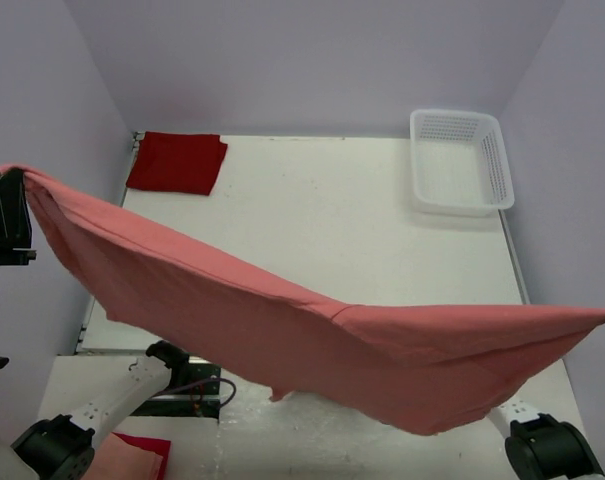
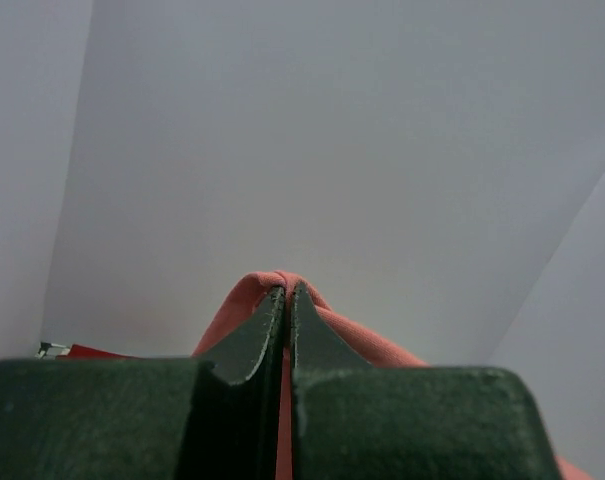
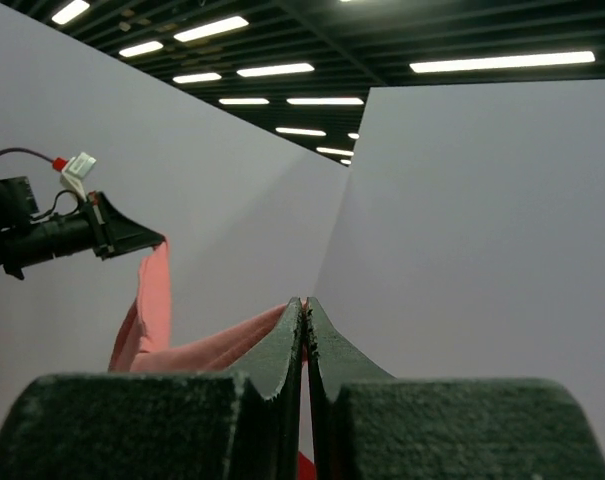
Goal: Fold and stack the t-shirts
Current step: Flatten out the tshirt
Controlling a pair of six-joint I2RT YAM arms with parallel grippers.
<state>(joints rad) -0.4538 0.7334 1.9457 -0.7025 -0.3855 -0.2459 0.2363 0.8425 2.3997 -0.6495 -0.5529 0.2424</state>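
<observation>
Sagging above the table (image 1: pixel 332 230), the salmon t-shirt (image 1: pixel 312 340) is clamped by the left tool (image 2: pixel 287 290) at nine o'clock and the right tool (image 3: pixel 304 302) at four.

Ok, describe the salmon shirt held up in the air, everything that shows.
The salmon t-shirt is soft, matte cloth, stretched in the air over the near part of the table. The left gripper pinches one end, the right gripper the other, jaws shut on the cloth. Between them it sags in a broad creased sweep, a small flap dangling from its lower edge.
</observation>
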